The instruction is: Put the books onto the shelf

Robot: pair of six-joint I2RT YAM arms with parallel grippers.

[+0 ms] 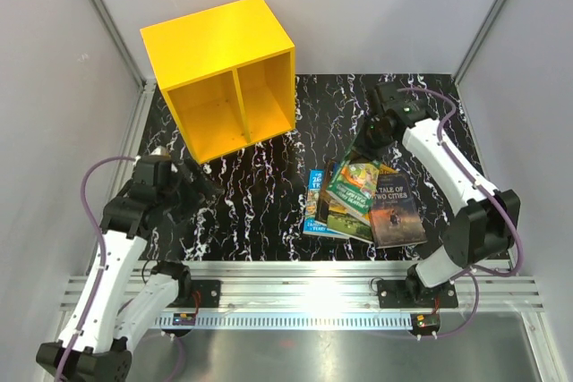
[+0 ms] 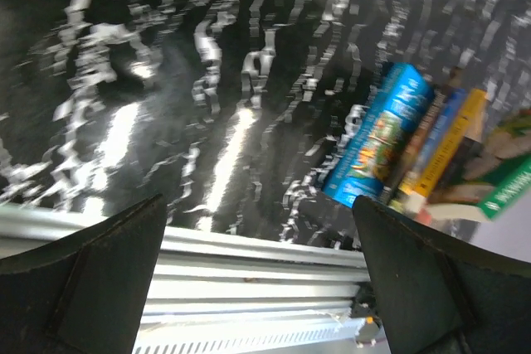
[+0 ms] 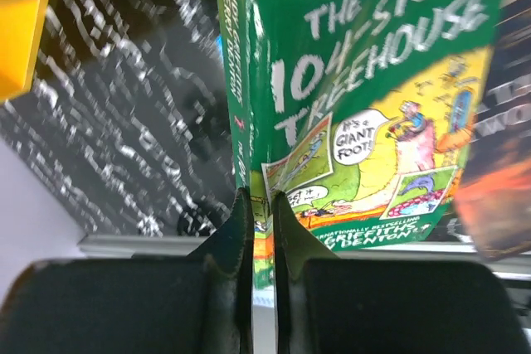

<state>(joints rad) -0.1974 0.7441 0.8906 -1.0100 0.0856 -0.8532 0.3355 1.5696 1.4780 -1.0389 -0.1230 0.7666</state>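
Pinching the green book (image 3: 373, 105) by its edge with the right gripper (image 3: 261, 205), fingers pressed almost together on it, atop the pile of books (image 1: 358, 207) near the right front corner of the table (image 1: 260, 203). Holding the left gripper (image 2: 261, 238) spread wide on nothing, above the left front edge. At the far left corner, well apart from the pile, the yellow shelf (image 1: 224, 78).

Bright, even light falls from overhead; the aluminium rail (image 1: 304, 297) glares white. In the left wrist view the desk (image 2: 249, 80) smears into streaks with shiny reflections. The right wrist view shows the green book (image 3: 365, 97) fairly sharp, its near jaws dark and soft.
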